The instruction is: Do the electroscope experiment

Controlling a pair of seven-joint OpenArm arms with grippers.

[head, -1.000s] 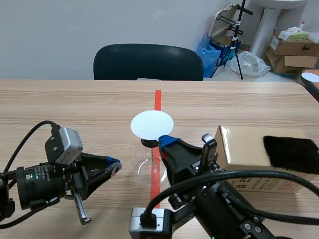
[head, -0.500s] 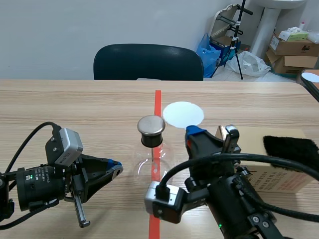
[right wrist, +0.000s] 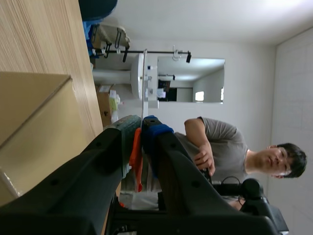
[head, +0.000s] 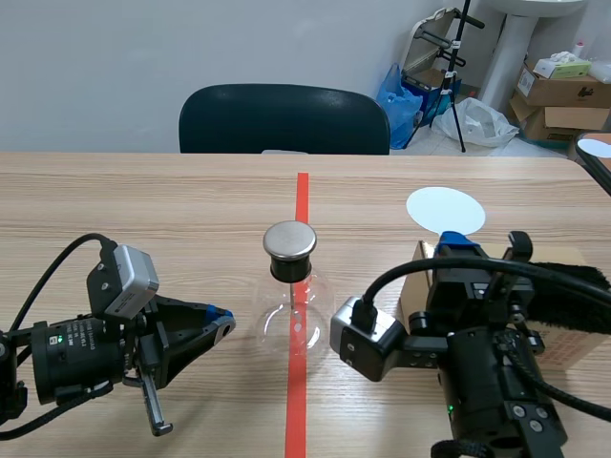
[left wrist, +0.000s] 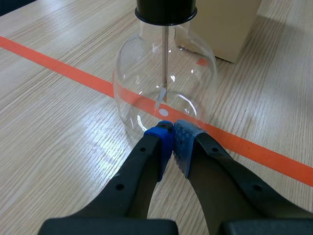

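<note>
Left hand: the left gripper [left wrist: 172, 133] is closed on nothing, its blue pads pressed together, low over the table.
Electroscope: a round clear glass flask [left wrist: 166, 93] with a black stopper [left wrist: 165, 9] and a flat grey metal cap [head: 289, 239] stands upright on the orange-red tape line [left wrist: 58, 68], just ahead of the left fingertips (whether they touch the glass, I cannot tell).
Inside: a thin metal rod [left wrist: 166, 58] hangs from the stopper.
Right hand: the right gripper [right wrist: 138, 137] is clamped on the orange handle [right wrist: 136, 156] of a flat white round disc [head: 445, 210], which stands raised beyond its fingertips, well apart from the cap.
Box: a tan cardboard box [right wrist: 29, 127] lies beside and below the right gripper, its top edge near the fingers.
Cloth: a black fuzzy cloth [head: 582, 305] lies on the box top, on the gripper's outer side.
Room: the wooden tabletop [head: 143, 205] runs wide beyond the left gripper to the far edge; between flask and box sits the right arm's grey camera housing [head: 368, 345].
</note>
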